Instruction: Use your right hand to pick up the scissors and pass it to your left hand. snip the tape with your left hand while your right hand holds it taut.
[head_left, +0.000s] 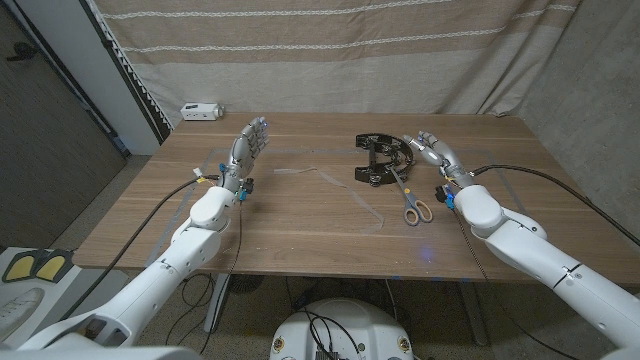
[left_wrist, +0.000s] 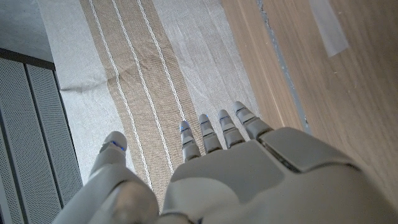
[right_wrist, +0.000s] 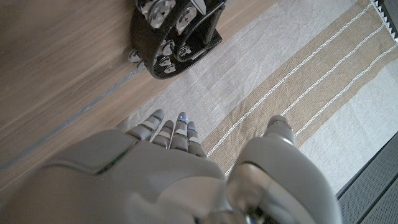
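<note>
Two empty robot hands, left robot hand (head_left: 247, 148) and right robot hand (head_left: 432, 150) spread, scissors (head_left: 410, 196) on table (head_left: 300, 220)

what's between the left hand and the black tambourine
In the head view, mostly bare wood, crossed by a strip of clear tape, separates the left hand from the black tambourine.
</note>
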